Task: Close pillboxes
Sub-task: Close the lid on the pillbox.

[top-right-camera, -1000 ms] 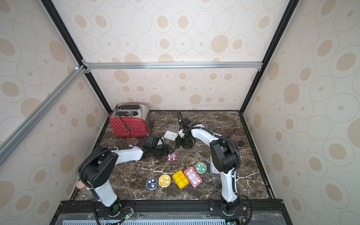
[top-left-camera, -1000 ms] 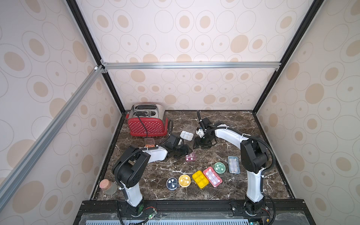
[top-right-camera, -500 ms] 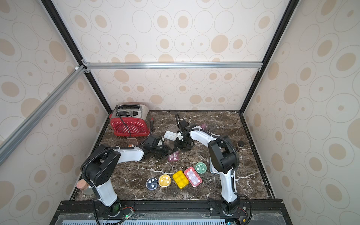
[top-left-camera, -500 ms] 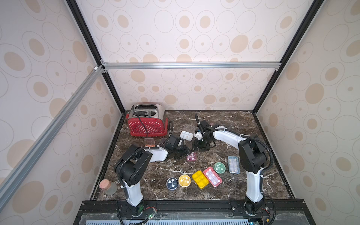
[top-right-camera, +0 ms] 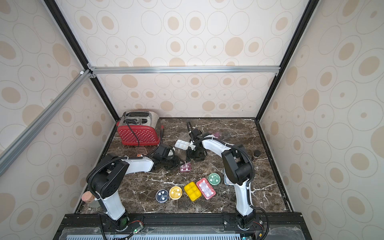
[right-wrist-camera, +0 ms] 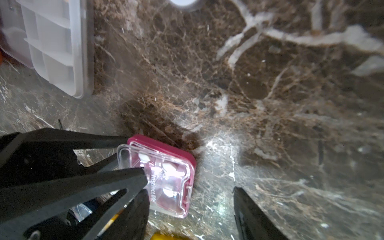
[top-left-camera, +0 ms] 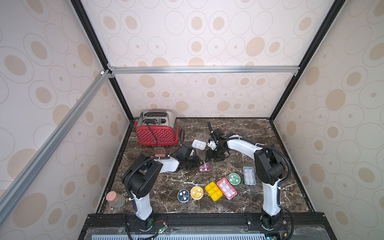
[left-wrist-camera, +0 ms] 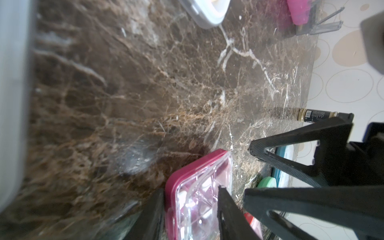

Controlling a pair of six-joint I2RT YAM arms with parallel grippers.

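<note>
A maroon pillbox with a clear lid lies mid-table; its lid sits slightly off the base at one corner. My left gripper is shut on it: one finger presses the maroon edge, the other lies on the lid. My right gripper hovers open just behind it, only the box's corner between its fingers. A white pillbox stands open further back. An orange pillbox lies by the toaster. Several lidded pillboxes form a front row, from a blue round one to a blue rectangular one.
A red dotted toaster with its cord stands at the back left. A cork-stoppered jar sits at the front left corner. A small dark bottle stands near the right edge. A pink pillbox lies behind the right arm.
My left gripper's jaws have narrowed onto the maroon pillbox. The right gripper has drifted a little forward toward the same box, still open.
</note>
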